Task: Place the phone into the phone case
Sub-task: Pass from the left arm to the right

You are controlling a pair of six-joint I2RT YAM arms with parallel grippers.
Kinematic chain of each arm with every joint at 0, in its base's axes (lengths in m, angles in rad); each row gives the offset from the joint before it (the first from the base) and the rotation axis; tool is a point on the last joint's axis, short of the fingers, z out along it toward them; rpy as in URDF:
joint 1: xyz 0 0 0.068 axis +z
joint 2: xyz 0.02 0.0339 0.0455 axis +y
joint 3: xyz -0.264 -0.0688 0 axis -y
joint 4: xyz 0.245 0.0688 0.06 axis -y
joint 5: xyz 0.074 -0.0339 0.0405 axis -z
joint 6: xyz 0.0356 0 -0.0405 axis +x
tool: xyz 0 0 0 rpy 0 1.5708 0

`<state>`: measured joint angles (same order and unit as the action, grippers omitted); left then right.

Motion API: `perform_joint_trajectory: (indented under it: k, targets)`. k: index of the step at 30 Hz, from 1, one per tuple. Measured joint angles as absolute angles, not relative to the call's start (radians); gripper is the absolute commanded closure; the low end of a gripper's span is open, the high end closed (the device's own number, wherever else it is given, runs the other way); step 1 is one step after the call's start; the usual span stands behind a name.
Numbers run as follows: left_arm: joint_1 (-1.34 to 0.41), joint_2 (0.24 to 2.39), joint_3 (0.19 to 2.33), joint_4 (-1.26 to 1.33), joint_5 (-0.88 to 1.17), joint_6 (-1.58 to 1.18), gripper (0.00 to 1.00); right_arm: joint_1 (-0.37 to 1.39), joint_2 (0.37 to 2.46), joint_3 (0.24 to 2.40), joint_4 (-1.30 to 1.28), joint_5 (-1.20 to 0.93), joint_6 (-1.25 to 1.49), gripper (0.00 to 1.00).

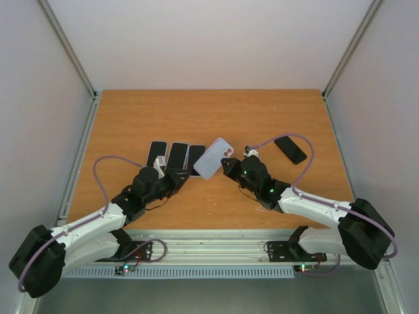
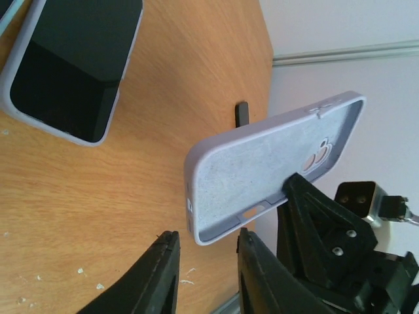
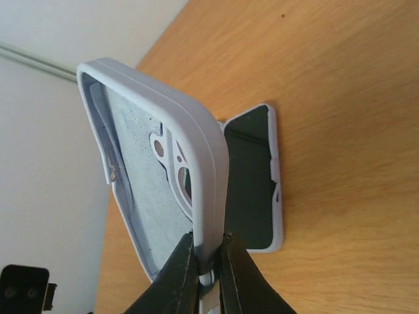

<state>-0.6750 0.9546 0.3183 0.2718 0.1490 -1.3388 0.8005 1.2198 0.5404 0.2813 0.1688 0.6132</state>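
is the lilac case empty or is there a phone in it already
Empty: the phone case shows bare grey lining and an open camera cutout, with the right fingers pinching one edge.

Light: bright, even and diffuse, from overhead; no hard beams.
Shadows: faint, soft-edged patches on the tabletop [image 1: 216, 111] beneath both arms.
Glare: pale wall [image 2: 340, 26] near washed out in both wrist views; dark screen [image 2: 72, 65] carries a dull grey sheen.
Focus: top view sharp throughout. Left wrist view: case [image 2: 262, 170] crisp, left jaws soft and almost silhouetted at the bottom edge. Right wrist view: right jaws blurred, case lining texture clear.
Distortion: rails [image 1: 72, 52] splay outward toward the top view's upper corners.
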Motion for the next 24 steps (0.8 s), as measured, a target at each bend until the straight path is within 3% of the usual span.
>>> perform_joint_trajectory:
  k: [6,15,24]
  targets:
    - [-0.675,0.938,0.319,0.197,0.138,-1.254,0.51,0.682,1.217,0.550,0.167,-0.018,0.565,0.99]
    - [-0.675,0.834,0.449,-0.147,0.044,-1.010,0.32,0.543,1.312,0.707,-0.179,-0.327,0.345,0.99]
    - [-0.675,0.815,0.570,-0.387,-0.054,-0.797,0.15,0.487,1.417,0.880,-0.493,-0.427,0.083,0.99]
